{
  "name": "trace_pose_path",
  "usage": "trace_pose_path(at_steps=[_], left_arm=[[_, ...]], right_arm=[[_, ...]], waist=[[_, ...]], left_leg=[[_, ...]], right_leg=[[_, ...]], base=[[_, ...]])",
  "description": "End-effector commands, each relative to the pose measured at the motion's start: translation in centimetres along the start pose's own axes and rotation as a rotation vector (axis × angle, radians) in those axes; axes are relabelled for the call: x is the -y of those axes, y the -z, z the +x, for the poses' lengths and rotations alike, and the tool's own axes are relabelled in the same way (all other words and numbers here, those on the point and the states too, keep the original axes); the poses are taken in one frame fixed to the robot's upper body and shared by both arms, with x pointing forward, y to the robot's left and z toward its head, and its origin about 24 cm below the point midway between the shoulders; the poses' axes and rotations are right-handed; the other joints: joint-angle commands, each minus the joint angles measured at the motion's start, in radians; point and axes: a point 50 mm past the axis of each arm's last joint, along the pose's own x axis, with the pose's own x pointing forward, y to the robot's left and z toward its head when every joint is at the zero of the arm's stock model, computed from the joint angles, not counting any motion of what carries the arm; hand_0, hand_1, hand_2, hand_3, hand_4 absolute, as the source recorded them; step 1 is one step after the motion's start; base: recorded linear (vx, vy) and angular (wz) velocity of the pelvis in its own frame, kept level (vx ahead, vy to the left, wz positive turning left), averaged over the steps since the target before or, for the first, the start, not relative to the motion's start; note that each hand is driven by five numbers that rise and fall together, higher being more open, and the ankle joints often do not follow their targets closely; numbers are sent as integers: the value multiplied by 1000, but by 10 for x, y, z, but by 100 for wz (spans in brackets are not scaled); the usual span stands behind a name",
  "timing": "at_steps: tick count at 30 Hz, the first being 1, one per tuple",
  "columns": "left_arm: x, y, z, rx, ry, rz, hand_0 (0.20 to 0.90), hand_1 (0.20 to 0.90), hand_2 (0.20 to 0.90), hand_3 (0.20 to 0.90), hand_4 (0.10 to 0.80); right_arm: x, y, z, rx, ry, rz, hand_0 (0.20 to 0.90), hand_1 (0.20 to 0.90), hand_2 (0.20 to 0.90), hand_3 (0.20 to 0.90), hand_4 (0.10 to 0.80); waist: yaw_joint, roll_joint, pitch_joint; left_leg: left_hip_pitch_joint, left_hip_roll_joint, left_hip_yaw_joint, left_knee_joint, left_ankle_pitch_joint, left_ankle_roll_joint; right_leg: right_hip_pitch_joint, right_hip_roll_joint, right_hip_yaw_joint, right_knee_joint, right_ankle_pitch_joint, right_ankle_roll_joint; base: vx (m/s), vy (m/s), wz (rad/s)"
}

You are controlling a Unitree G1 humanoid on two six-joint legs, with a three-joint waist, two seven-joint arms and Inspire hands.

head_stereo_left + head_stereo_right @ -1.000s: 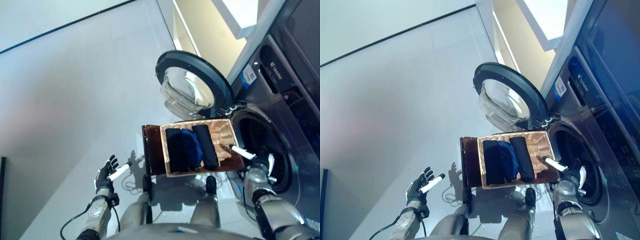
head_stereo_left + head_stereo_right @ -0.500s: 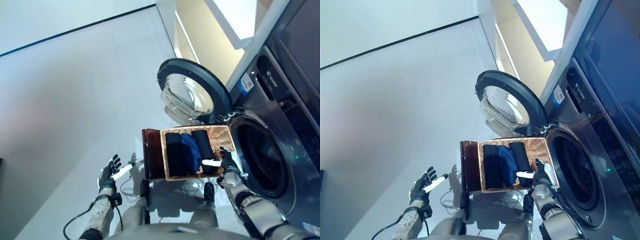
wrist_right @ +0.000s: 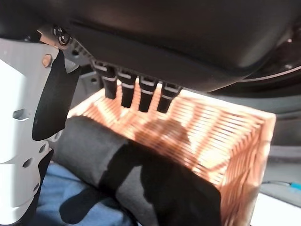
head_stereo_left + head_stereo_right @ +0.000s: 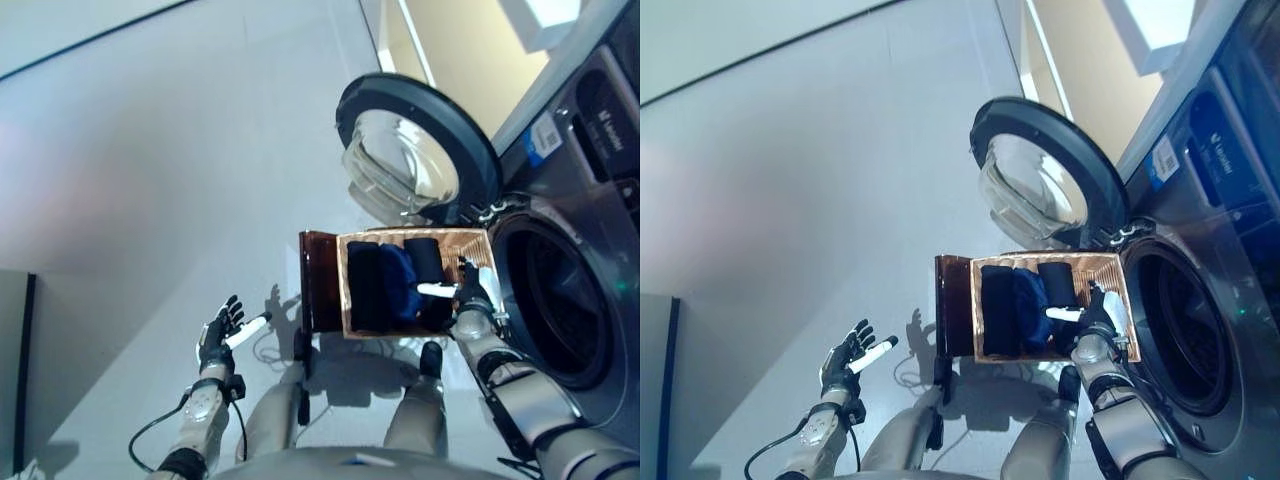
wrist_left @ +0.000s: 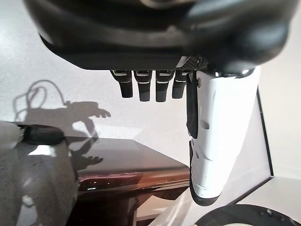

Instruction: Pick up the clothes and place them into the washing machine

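My right hand hangs spread over the woven copper-brown basket, holding nothing. Three rolled clothes lie inside it: a black roll, a blue roll, and a dark roll right under my fingers. The grey washing machine's round door stands open at 12 o'clock from the basket. My left hand is spread over the floor at 8 o'clock.

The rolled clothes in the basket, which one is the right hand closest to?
The black roll at the washing machine end of the basket. The right hand hovers over it; the blue roll and other black roll lie farther away.
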Motion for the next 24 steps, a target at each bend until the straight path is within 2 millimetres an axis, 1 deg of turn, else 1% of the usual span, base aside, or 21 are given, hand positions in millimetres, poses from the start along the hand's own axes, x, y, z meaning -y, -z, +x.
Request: trace_pose_path(at_steps=[1, 3, 6, 10, 13, 14, 15, 16, 21, 22, 24], left_arm=[[-22, -49, 12, 217, -50, -1, 900, 900, 900, 900, 800], [-23, -51, 12, 225, -46, 5, 900, 900, 900, 900, 800], [-25, -54, 10, 242, -39, 3, 900, 900, 900, 900, 800], [-23, -55, 8, 250, -20, 6, 900, 900, 900, 900, 800], [-23, -55, 7, 251, -20, 1, 900, 900, 900, 900, 800], [-23, -55, 7, 251, -20, 1, 900, 900, 900, 900, 800], [-23, -56, 7, 255, -22, -3, 900, 900, 900, 900, 800], [-21, -57, 7, 262, -18, -7, 900, 900, 900, 900, 800], [-19, -56, 7, 257, -14, -6, 900, 900, 900, 900, 800], [-16, -56, 9, 251, -9, 3, 900, 900, 900, 900, 800], [-14, -58, 10, 257, -8, 2, 900, 900, 900, 900, 800]], right_arm=[[20, -42, 12, 163, 98, -9, 900, 900, 900, 900, 800], [23, -40, 14, 140, 115, -26, 900, 900, 900, 900, 800], [25, -38, 15, 110, 127, -16, 900, 900, 900, 900, 800], [27, -41, 17, 113, 135, -11, 900, 900, 900, 900, 800], [27, -52, 18, 144, 138, -12, 900, 900, 900, 900, 800], [27, -52, 18, 144, 138, -12, 900, 900, 900, 900, 800], [29, -59, 19, 157, 148, -8, 900, 900, 900, 900, 800], [29, -61, 19, 157, 154, -4, 900, 900, 900, 900, 800], [21, -68, 18, 154, 151, -18, 900, 900, 900, 900, 800], [14, -69, 16, 149, 137, -17, 900, 900, 900, 900, 800], [11, -70, 16, 146, 133, 0, 900, 900, 900, 900, 800]], waist=[[14, -56, 14], [18, -53, 11], [25, -48, 6], [30, -44, 5], [33, -44, 9], [33, -44, 8], [39, -42, 13], [44, -41, 13], [56, -38, 17], [59, -39, 18], [63, -39, 18]], left_leg=[[-47, 22, -3, 256, -181, -62], [-91, 21, -12, 318, -204, -59], [-135, 20, -13, 379, -234, -55], [-168, 17, -10, 414, -246, -49], [-194, 14, -11, 434, -252, -45], [-195, 14, -11, 435, -252, -45], [-208, 10, -13, 441, -252, -44], [-215, 8, -14, 442, -252, -43], [-227, 5, -20, 445, -249, -41], [-228, 4, -21, 443, -250, -39], [-236, 0, -23, 446, -253, -38]], right_leg=[[-91, -23, 46, 73, 93, -50], [-121, -25, 49, 122, 67, -56], [-152, -29, 63, 173, 46, -58], [-191, -31, 74, 208, 35, -64], [-212, -31, 77, 228, 25, -69], [-212, -31, 77, 229, 25, -69], [-222, -32, 77, 236, 24, -71], [-227, -33, 75, 238, 23, -72], [-230, -37, 68, 244, 20, -72], [-231, -36, 66, 248, 17, -74], [-235, -37, 65, 251, 17, -74]], base=[[-50, 0, 12], [-33, 4, 13], [1, 8, 10], [0, 18, 4], [0, 0, 0], [0, 0, 0], [0, 0, 0], [0, 0, 0], [12, 10, 4], [0, 0, 0], [0, 0, 0]])
